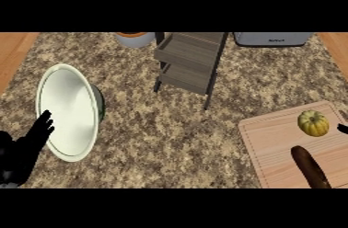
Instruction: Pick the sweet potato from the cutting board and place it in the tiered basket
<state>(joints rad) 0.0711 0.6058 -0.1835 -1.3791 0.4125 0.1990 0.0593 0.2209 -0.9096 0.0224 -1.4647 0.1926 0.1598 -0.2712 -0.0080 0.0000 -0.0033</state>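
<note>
My left robot hand (27, 146) rests spread at lower left | right robot hand (343, 128) barely visible, state unclear | sweet potato (311, 168) on cutting board (272, 144), well apart from tiered basket (189, 61), ungrasped.

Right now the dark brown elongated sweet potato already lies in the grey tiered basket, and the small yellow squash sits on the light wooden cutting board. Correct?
Not quite. The head view shows the dark brown elongated sweet potato on the light wooden cutting board, below the small yellow squash, not in the grey tiered basket. The squash on the board is right.
</note>
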